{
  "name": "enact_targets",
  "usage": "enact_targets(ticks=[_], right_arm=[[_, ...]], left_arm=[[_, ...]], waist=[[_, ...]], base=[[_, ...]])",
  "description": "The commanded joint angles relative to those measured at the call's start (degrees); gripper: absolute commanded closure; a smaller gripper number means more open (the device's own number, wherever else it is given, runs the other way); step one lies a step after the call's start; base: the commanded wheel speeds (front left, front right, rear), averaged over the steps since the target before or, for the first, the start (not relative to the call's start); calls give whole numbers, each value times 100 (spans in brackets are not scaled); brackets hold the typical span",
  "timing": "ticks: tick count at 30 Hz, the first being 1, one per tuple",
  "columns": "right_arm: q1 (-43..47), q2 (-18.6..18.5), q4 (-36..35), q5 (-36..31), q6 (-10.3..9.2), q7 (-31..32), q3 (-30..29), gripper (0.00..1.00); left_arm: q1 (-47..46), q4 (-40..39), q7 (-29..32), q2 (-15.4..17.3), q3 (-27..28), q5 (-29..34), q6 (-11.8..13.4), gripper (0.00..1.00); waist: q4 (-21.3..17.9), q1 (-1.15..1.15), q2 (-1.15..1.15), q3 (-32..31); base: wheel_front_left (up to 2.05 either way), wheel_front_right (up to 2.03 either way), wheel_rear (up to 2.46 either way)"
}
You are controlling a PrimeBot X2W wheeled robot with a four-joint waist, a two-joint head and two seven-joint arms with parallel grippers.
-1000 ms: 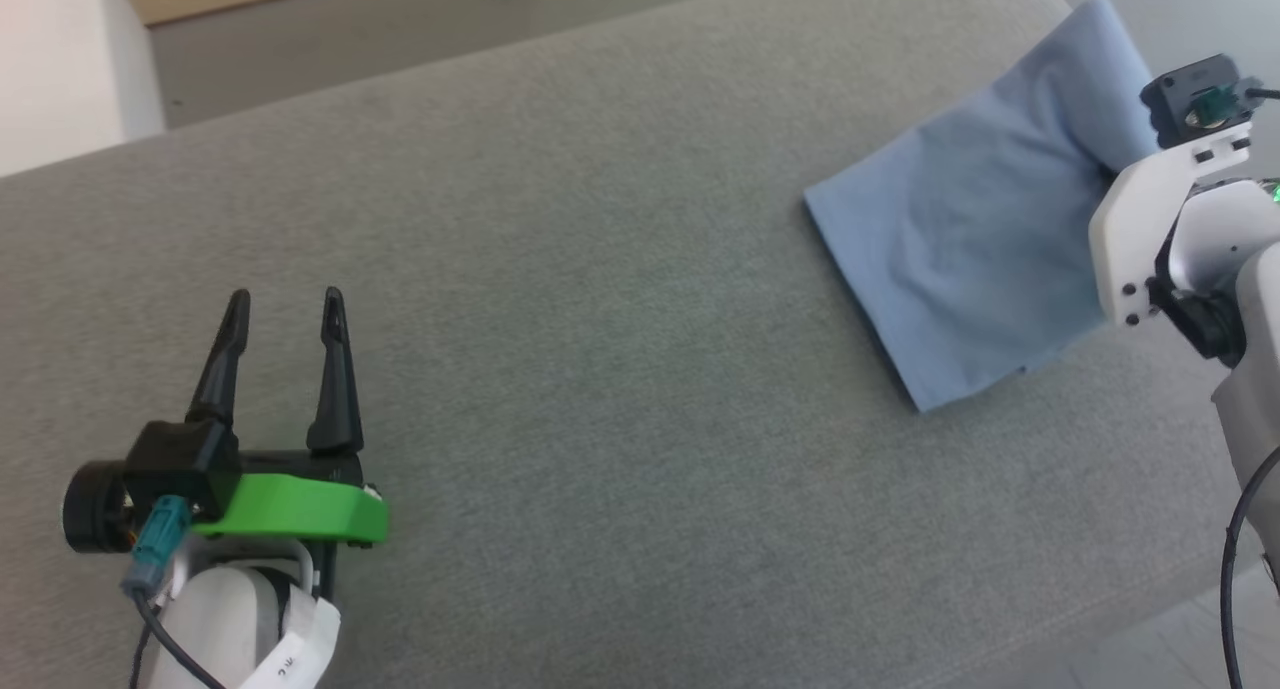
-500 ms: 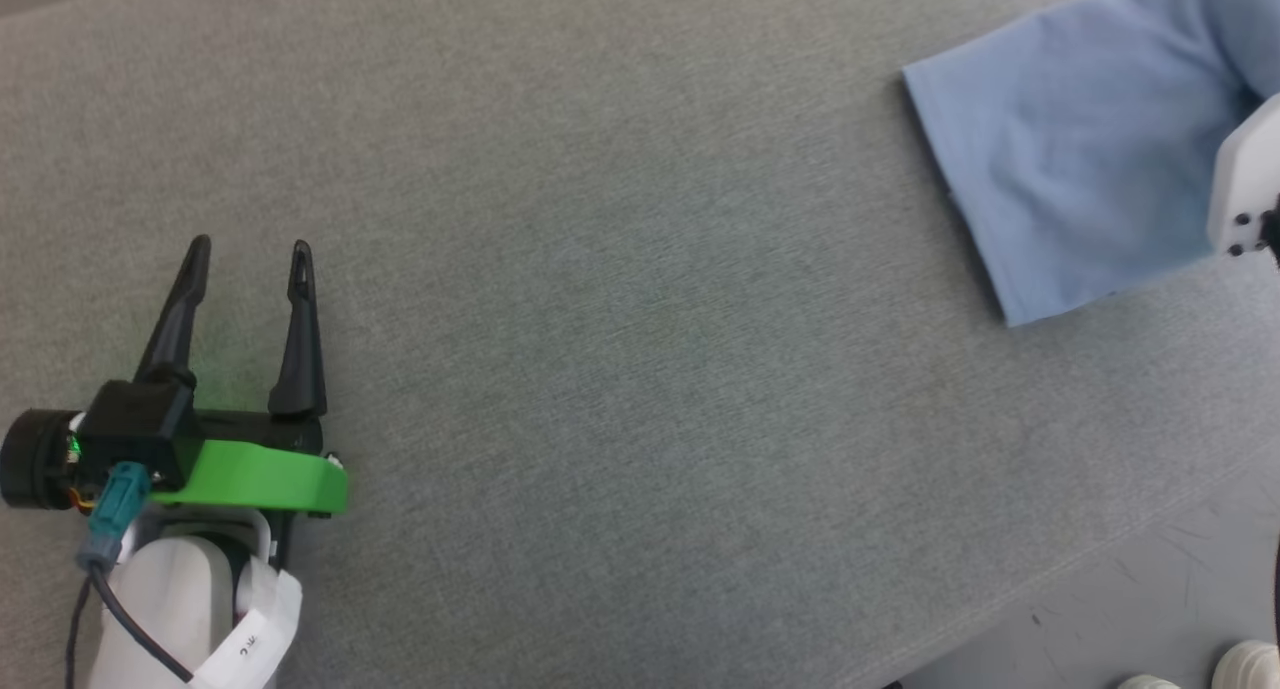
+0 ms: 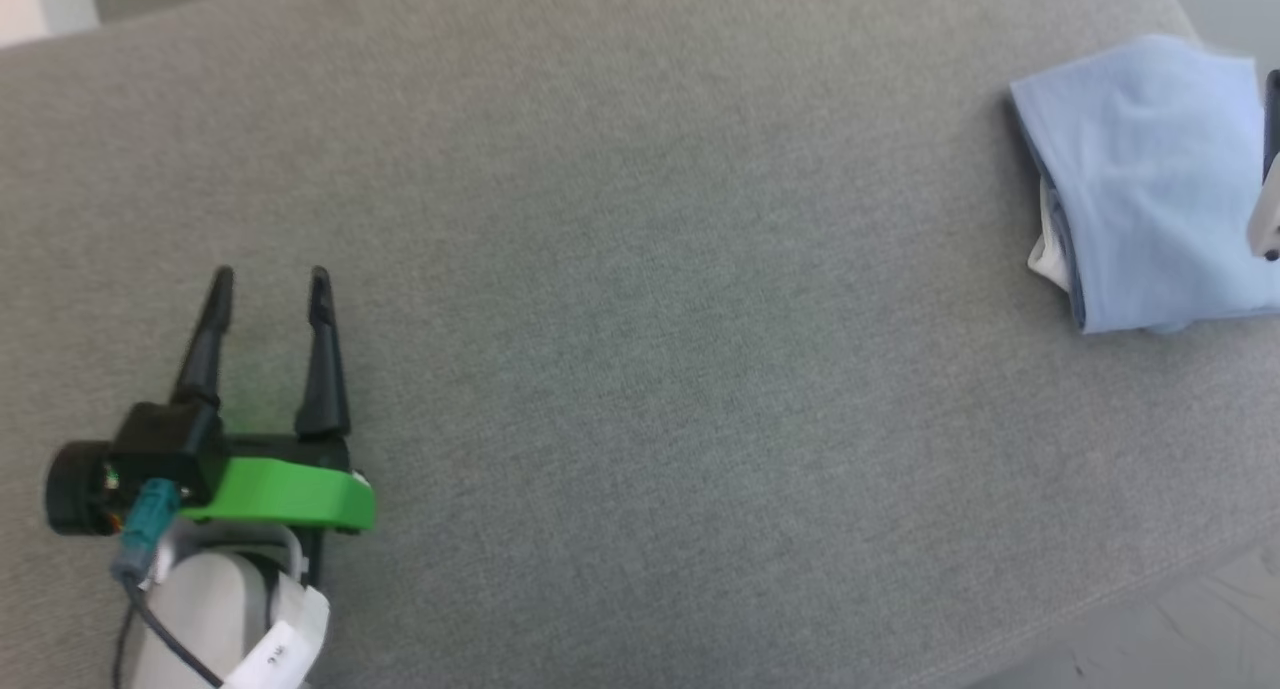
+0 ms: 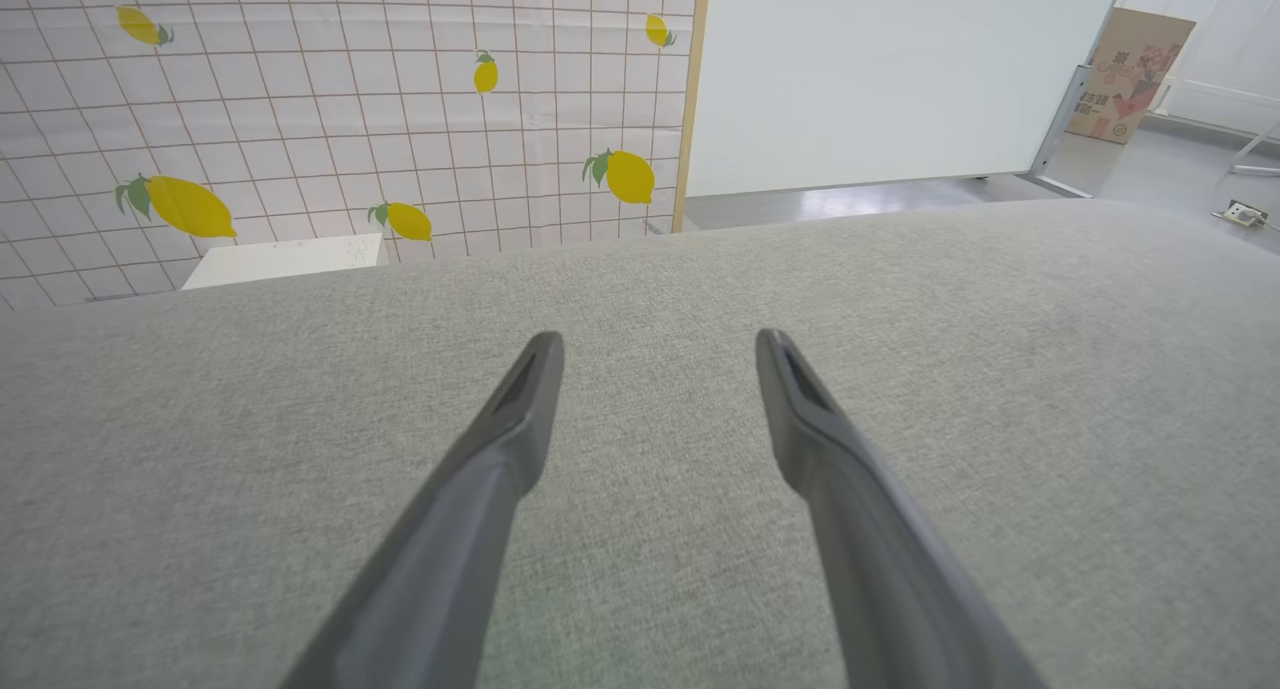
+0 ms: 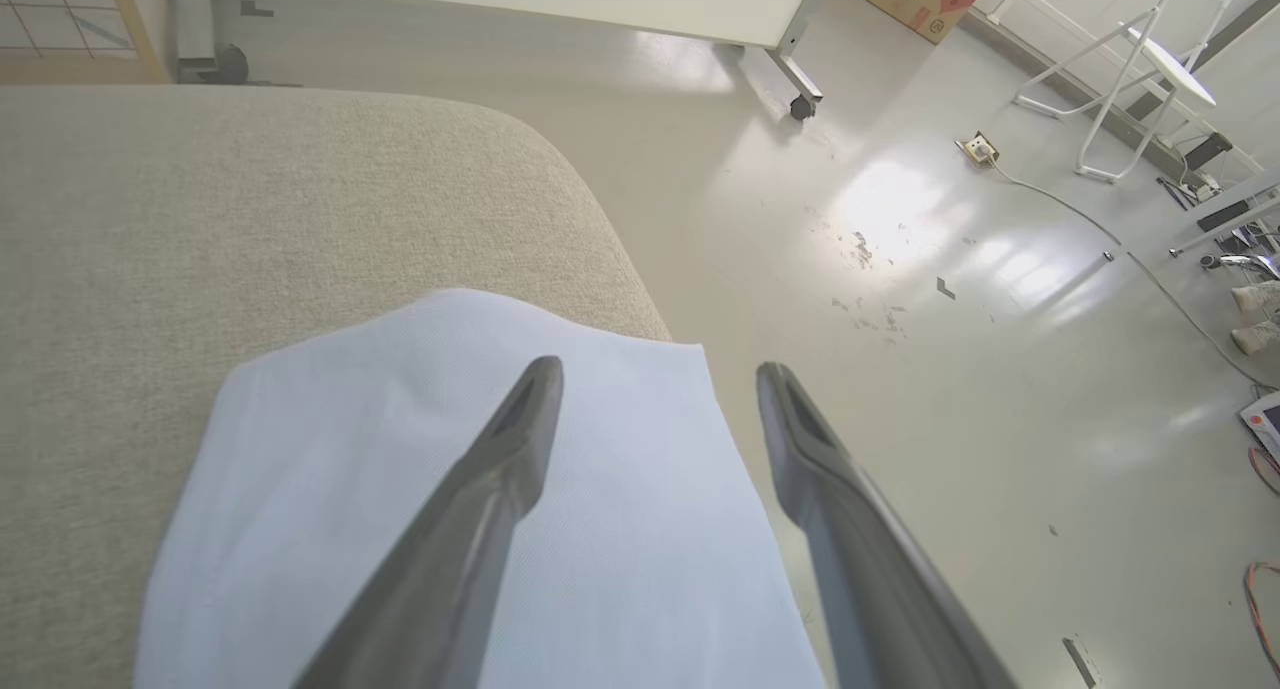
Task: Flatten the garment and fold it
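The light blue garment [image 3: 1150,179] lies folded into a compact stack at the far right of the grey cushion [image 3: 640,319], a strip of white lining showing at its left edge. In the right wrist view the garment [image 5: 330,489] lies under my right gripper [image 5: 660,369], which hovers open above its far edge with nothing between its fingers. At the right edge of the head view a bit of the right arm [image 3: 1268,219] overlaps the garment. My left gripper [image 3: 268,281] rests open at the lower left, far from the garment, and the left wrist view has this left gripper [image 4: 660,341] over bare fabric.
The cushion's rounded corner [image 5: 560,159] ends just beyond the garment, with glossy floor [image 5: 950,319] past it. A lemon-patterned tiled wall [image 4: 330,119] and a white panel [image 4: 880,69] stand behind the cushion. A cardboard box [image 4: 1130,74] stands on the floor.
The head camera has moved only slightly. The garment now lies as a smaller, thicker stack with white lining showing, and the right arm has drawn back to the picture's edge.
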Motion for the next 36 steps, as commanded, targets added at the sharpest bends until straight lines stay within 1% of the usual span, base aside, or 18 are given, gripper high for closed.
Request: enact_targets(ticks=[1, 5, 9, 14, 18, 23, 28, 32, 36], right_arm=[[151, -10, -19, 119, -11, -144, 87, 0], [472, -17, -234, 545, -11, -494, 499, 0], [989, -24, -734, 1135, -11, -809, 861, 0], [1881, -83, -1689, 1818, -11, -1143, 1247, 0], [2640, 57, -2552, 2128, -11, -1329, 1290, 0], [3430, 358, -3422, 2188, -11, -1422, 1205, 0], [4094, 791, -4108, 1989, -11, -1504, 1055, 0], [4514, 1059, -4445, 1829, -11, -1540, 1015, 0], [4877, 1269, -4638, 1662, -11, -1561, 963, 0]], left_arm=[[80, 90, -56, -74, -30, -68, 19, 0], [183, 329, -112, -249, -99, -198, 6, 0], [254, 480, -128, -388, -165, -327, -13, 0], [308, 557, -131, -506, -243, -466, -68, 0], [347, 611, -131, -554, -292, -493, -82, 0], [419, 652, -132, -588, -356, -520, -69, 0], [469, 703, -132, -601, -448, -549, -64, 0], [536, 728, -132, -605, -536, -611, -45, 0], [568, 768, -132, -606, -659, -664, -13, 0]], waist=[[194, 0, 0, -457], [396, 0, 0, -902], [659, 0, 0, -1277], [1065, 0, 0, -1642], [1366, 0, 0, -1836], [1681, 0, 0, -1960], [1901, 0, 0, -2029], [1988, 0, 0, -2093], [2078, 0, 0, -2144]], base=[[0, 0, 0], [0, 0, 0], [0, 0, 0], [0, 0, 0], [0, 0, 0], [0, 0, 0], [0, 0, 0], [0, 0, 0], [0, 0, 0]])
